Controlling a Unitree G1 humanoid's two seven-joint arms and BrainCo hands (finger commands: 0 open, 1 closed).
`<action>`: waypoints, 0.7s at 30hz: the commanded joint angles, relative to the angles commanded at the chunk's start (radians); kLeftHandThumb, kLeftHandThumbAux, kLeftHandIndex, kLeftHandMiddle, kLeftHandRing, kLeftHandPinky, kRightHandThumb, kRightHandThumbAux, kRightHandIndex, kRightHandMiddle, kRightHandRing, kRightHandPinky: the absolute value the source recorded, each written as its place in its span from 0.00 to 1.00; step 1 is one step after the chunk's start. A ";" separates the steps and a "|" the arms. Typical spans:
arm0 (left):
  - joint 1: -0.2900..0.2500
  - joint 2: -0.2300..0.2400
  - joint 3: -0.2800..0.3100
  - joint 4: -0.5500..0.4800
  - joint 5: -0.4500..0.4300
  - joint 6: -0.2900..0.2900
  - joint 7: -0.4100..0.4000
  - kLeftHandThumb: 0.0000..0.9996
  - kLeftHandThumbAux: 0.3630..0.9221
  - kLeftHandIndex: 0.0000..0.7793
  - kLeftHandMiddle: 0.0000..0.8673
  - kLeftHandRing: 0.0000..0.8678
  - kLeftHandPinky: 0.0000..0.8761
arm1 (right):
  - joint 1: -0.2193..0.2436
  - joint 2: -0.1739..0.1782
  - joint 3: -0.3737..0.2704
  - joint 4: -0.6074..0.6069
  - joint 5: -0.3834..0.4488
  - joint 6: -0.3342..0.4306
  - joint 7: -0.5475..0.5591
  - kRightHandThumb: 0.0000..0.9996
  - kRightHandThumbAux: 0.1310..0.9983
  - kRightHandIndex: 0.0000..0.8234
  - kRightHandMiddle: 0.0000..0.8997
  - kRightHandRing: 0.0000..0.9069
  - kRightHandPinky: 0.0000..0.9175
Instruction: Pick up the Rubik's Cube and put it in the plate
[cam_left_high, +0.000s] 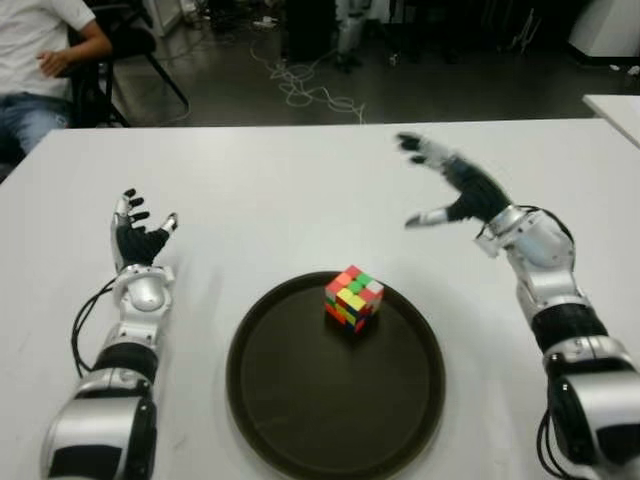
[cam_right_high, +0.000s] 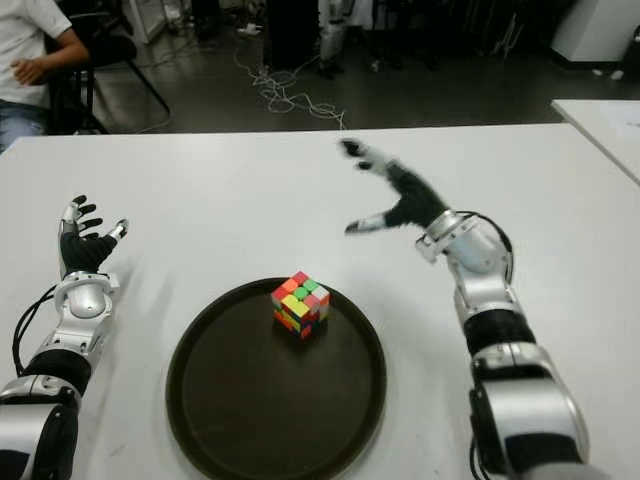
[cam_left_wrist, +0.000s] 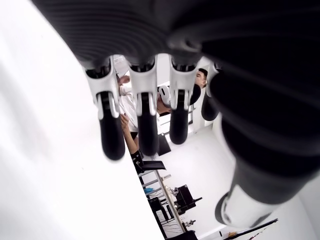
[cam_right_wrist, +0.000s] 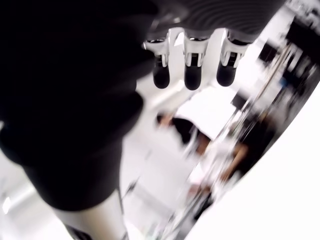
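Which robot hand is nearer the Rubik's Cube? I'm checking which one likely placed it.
Right. The right robot hand is open above the table just beyond and right of the Rubik's Cube in the plate. The left robot hand shows farther off, left of the plate.

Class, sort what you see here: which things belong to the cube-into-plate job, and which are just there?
Belonging to the job: Rubik's Cube, already lying in the plate; right hand, open above the table.

Just there: left hand, open; seated person; floor cables.

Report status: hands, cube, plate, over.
Both hands open: left hand left of plate, right hand raised beyond it. Cube sits in plate. Nothing obstructing.
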 joint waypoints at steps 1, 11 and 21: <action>0.000 0.000 0.000 0.001 0.001 0.002 0.002 0.09 0.71 0.17 0.23 0.26 0.31 | 0.007 -0.004 -0.010 0.006 0.002 -0.008 -0.023 0.00 0.94 0.08 0.09 0.05 0.06; 0.000 0.003 0.001 0.003 0.001 0.005 0.003 0.08 0.73 0.16 0.24 0.27 0.34 | 0.050 0.000 -0.066 0.054 -0.031 -0.024 -0.267 0.00 0.92 0.06 0.06 0.02 0.05; 0.001 0.007 0.007 0.008 -0.002 0.000 0.000 0.11 0.74 0.17 0.24 0.29 0.38 | 0.053 0.030 -0.083 0.114 -0.057 -0.012 -0.451 0.00 0.91 0.05 0.04 0.00 0.02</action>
